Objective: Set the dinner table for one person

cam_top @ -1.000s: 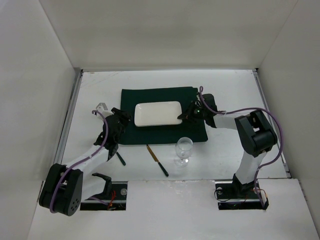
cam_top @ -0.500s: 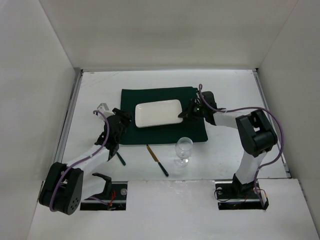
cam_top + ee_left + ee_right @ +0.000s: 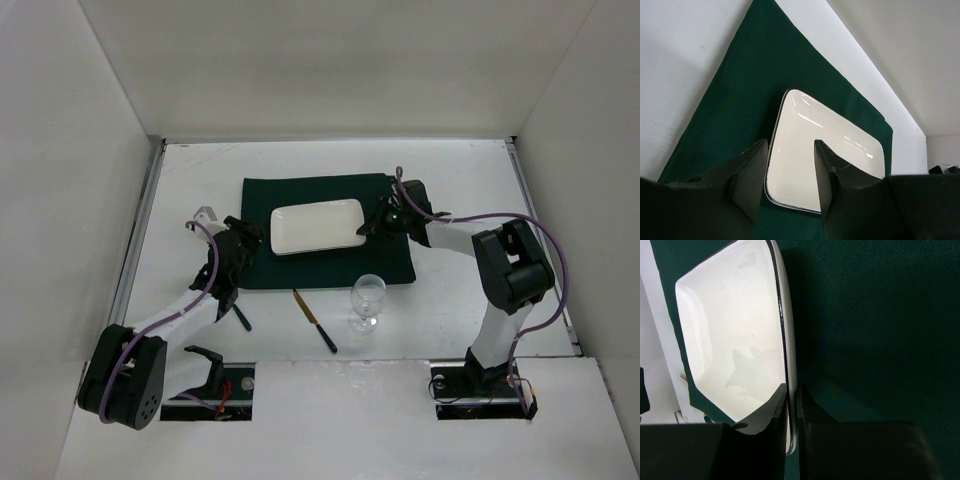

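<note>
A white rectangular plate [image 3: 317,226] lies on the dark green mat [image 3: 300,188] on the white dinner table [image 3: 460,170]. My right gripper [image 3: 367,228] is shut on the plate's right rim; in the right wrist view its fingers pinch the rim [image 3: 792,405] of the plate [image 3: 735,330] over the mat [image 3: 865,315]. My left gripper [image 3: 247,240] is open and empty over the mat's left edge. In the left wrist view [image 3: 790,175] the plate [image 3: 825,145] lies beyond its fingers, not touched.
A wine glass [image 3: 366,299] stands on the table just in front of the mat. A dark-handled knife [image 3: 315,320] lies left of it. Another dark-handled utensil [image 3: 240,317] lies partly under the left arm, its metal end [image 3: 203,214] showing at the far side.
My right gripper has moved slightly towards the far side with the plate's right rim, turning the plate a little. The left arm has barely moved.
</note>
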### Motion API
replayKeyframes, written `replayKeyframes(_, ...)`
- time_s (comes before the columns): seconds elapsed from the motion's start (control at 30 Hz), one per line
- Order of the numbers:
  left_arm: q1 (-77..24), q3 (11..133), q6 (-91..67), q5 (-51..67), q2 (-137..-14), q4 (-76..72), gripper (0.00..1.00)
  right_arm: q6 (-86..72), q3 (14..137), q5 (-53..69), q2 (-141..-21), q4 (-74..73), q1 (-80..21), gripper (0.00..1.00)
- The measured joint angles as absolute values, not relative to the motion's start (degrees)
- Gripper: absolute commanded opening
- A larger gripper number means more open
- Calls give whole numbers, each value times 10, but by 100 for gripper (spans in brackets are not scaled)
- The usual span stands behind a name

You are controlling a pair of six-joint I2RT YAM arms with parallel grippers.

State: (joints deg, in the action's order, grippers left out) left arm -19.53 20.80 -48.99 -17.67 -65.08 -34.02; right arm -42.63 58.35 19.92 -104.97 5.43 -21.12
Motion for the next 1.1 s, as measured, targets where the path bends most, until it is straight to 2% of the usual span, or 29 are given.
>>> replayKeyframes(0.1, -195, 208, -490, -177, -651, -340, 40, -425, 583, 196, -1050, 50, -212, 22)
replayKeyframes(0.37, -197, 208, -490, -179, -652, -340, 40, -411, 585, 163, -1050, 11, -218, 25)
replayKeyframes(0.7, -199, 208, -490, -180, -659, -340, 40, -402, 586, 140, -1047, 1, -221, 50)
replayKeyframes(0.87, -199, 208, -491, -181, -659, -340, 40, -391, 586, 85, -1007, -23, -230, 60)
replayKeyframes(1.0, -199, 208, -491, -184, -659, -340, 40, -376, 585, 25, -939, -43, -243, 62)
replayKeyframes(1.1, -202, 208, -490, -186, -659, -340, 40, -368, 581, -23, -884, -50, -255, 59)
